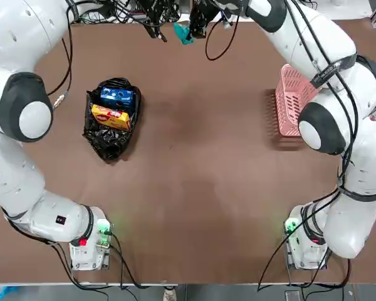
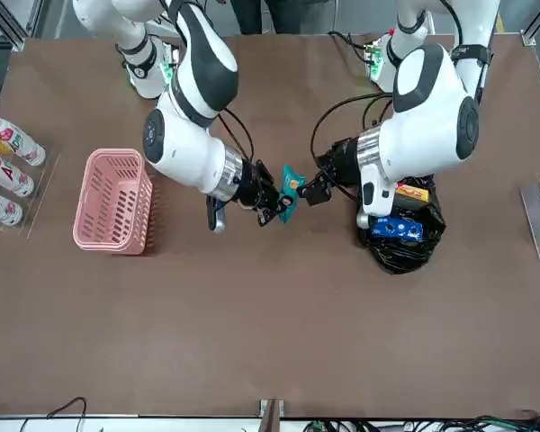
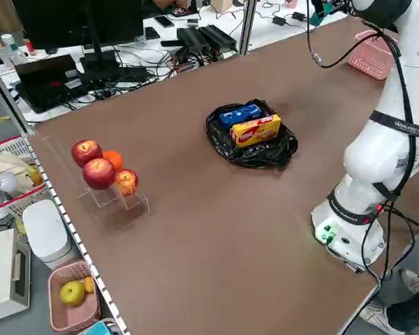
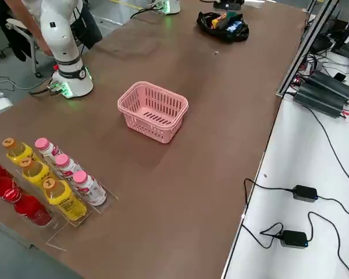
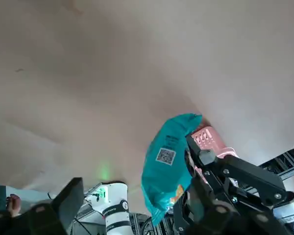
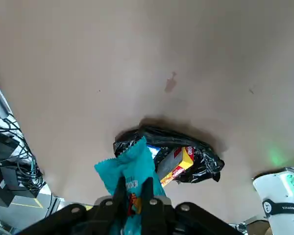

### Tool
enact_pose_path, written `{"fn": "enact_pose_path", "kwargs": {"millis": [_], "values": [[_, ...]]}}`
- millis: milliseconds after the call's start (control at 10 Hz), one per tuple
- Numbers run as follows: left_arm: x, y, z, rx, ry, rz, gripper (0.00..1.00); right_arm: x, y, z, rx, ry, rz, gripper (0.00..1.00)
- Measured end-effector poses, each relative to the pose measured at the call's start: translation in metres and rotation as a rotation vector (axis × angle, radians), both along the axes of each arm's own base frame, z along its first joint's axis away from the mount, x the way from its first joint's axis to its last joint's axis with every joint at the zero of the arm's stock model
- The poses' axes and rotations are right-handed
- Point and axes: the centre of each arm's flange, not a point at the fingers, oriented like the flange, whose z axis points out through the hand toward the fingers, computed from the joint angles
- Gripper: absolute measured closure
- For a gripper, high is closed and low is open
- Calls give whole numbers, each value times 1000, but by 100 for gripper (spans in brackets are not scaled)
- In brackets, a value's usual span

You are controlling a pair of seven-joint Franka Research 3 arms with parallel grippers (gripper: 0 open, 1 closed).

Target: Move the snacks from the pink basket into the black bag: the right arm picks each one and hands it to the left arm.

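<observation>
The right pincer (image 6: pixel 134 201) grips the teal snack (image 6: pixel 131 178) above the desk (image 2: pixel 270 306) between basket (image 2: pixel 114 202) and bag (image 2: pixel 400 236). The left pincer (image 2: pixel 313 191) stands beside it, jaws apart. It should close squarely on the free end before the right lets go. Blue (image 1: pixel 117 95) and yellow (image 1: pixel 110 116) packets already lie in the bag.

Top view looks straight down, arm bases at bottom. Front view faces the robot from across the brown table (image 2: pixel 270 342). Side views sit raised at opposite corners, looking diagonally; both catch the black bag (image 3: pixel 255 150). Wrist views look close along their own fingers, both showing the teal packet (image 5: pixel 169 159).
</observation>
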Motion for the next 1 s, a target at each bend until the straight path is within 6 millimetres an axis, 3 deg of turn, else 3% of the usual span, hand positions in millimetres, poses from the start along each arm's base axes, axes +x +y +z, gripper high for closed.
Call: {"fn": "enact_pose_path", "kwargs": {"millis": [100, 600, 700, 800, 1000], "values": [[-2, -4, 0, 6, -3, -9, 15, -1, 1, 0, 1, 2, 0, 84], [-10, -16, 4, 2, -10, -33, 20, -8, 13, 7, 11, 15, -7, 84], [-12, -17, 3, 5, -3, -41, 28, -9, 14, 7, 10, 17, -6, 84], [-12, -16, 3, 7, 3, -45, 47, -11, 16, 5, 8, 23, 1, 84], [-13, -11, 6, 10, 15, -58, 72, -17, 23, 6, 11, 28, 13, 84]]}}
